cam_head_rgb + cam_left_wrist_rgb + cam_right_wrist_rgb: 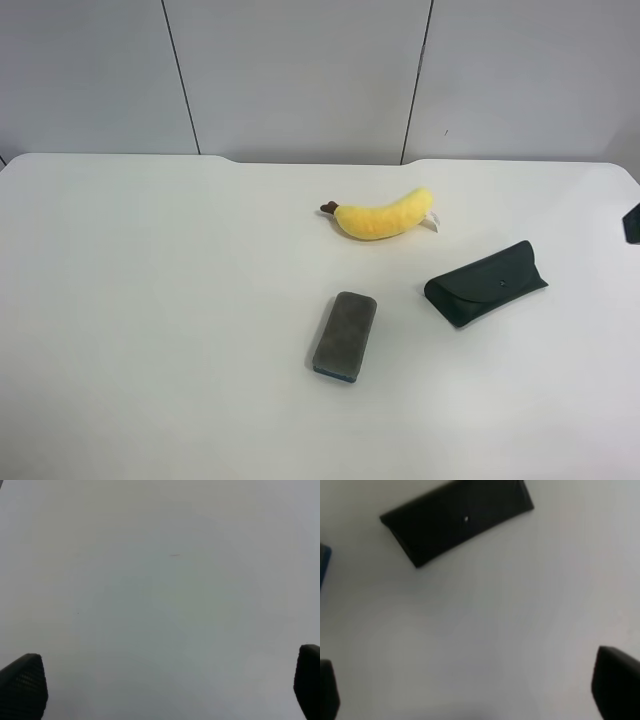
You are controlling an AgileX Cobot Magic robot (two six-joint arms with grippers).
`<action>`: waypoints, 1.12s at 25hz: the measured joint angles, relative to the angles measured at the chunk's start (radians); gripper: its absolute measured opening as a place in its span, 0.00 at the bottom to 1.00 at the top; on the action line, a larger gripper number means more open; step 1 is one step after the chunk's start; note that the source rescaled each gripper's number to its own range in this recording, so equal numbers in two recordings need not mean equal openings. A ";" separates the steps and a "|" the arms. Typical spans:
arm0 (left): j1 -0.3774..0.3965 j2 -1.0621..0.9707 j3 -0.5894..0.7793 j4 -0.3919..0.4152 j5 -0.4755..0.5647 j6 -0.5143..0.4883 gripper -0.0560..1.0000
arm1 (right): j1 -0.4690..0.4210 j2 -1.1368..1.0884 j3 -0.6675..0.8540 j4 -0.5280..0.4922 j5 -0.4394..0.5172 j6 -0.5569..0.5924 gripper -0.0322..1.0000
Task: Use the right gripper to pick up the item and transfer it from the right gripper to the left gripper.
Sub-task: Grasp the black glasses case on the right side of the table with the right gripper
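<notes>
With the right claw [472,690] spread wide over the white counter [495,630], short of the dark green leather glasses case [457,522] lying flat there, and the left claw [165,685] spread too: could skid off that low, smooth case or nudge it away.

Bright, even, diffuse light.
The high view is sharp, with faint, short shadows; both wrist views are hazy, and the dark case [455,520] looks soft-edged.
</notes>
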 joint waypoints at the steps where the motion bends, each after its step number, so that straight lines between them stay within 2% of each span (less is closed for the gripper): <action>1: 0.000 0.000 0.000 0.000 0.000 0.000 1.00 | 0.000 0.042 0.000 0.005 0.002 0.021 1.00; 5: 0.000 0.000 0.000 0.000 0.000 0.001 1.00 | 0.000 0.173 -0.002 0.027 -0.012 0.140 1.00; 11: 0.000 0.000 0.000 0.000 0.000 0.001 1.00 | 0.000 0.333 -0.002 0.032 -0.150 0.476 1.00; 13: 0.000 0.000 0.000 0.000 0.000 0.001 1.00 | 0.000 0.393 -0.002 0.038 -0.194 0.555 1.00; 20: 0.000 0.000 0.000 0.000 0.000 0.000 1.00 | 0.002 0.591 -0.002 0.076 -0.323 0.708 1.00; 28: 0.000 0.000 0.000 0.000 0.000 0.000 1.00 | 0.069 0.763 -0.002 0.077 -0.501 0.889 1.00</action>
